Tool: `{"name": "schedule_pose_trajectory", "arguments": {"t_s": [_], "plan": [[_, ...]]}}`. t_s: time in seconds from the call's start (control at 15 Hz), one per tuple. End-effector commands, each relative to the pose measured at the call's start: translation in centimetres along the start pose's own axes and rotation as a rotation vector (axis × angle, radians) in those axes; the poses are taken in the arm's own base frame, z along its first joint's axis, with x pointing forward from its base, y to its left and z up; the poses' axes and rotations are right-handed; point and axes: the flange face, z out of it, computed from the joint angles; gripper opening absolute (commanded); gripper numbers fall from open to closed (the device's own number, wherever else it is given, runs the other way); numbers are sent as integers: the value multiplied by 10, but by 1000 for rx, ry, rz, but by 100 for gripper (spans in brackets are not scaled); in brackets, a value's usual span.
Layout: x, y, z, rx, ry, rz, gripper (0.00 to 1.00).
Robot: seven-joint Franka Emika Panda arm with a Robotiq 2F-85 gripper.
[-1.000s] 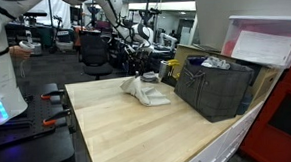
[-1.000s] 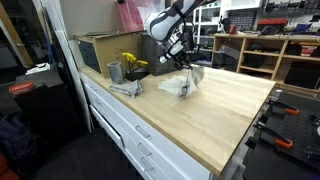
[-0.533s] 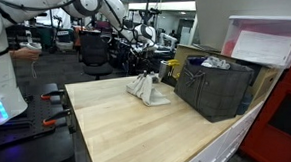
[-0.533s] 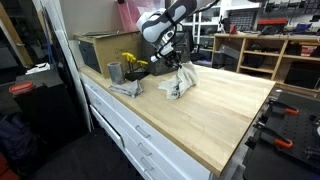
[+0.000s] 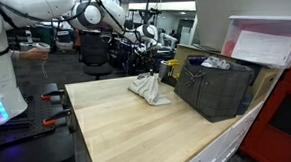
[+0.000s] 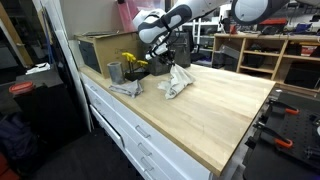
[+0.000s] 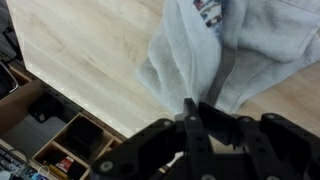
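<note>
A light grey cloth (image 5: 147, 89) lies bunched on the wooden table (image 5: 118, 127) near its far end. My gripper (image 5: 154, 73) stands over it, shut on a fold and pulling the top of the cloth (image 6: 177, 82) up into a peak. In the wrist view the two black fingers (image 7: 190, 113) meet on the grey cloth (image 7: 205, 55), which hangs in soft folds over the tabletop. The gripper (image 6: 172, 63) comes down at the end of the arm from above. The pinched bit of fabric is hidden between the pads.
A dark mesh basket (image 5: 218, 88) holding items stands close beside the cloth. A grey cup, yellow-handled tools and a second grey rag (image 6: 125, 89) sit near the table's end. A brown box (image 6: 97, 49) stands behind them. The table edge (image 7: 60, 92) runs close by, with open compartments below.
The gripper has shifted toward the basket end of the table with the cloth in its grip. The cloth is still drawn up into a peak.
</note>
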Motion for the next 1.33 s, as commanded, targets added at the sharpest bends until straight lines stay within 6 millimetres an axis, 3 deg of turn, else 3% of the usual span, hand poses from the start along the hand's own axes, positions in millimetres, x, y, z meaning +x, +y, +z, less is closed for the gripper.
{"name": "schedule_pose_trajectory", "arguments": {"t_s": [0.0,0.47,0.53,0.67,1.0,1.2,1.27], "plan": [[12,-1,-8,19,7,16,2],[31,-3,-7,91,10,98,2],[33,-2,-6,102,2,105,32],[38,-2,-10,127,-9,127,38],[45,-2,-35,215,27,145,76],[41,-1,-24,190,-34,96,98],[39,-2,-21,183,-56,84,100]]}}
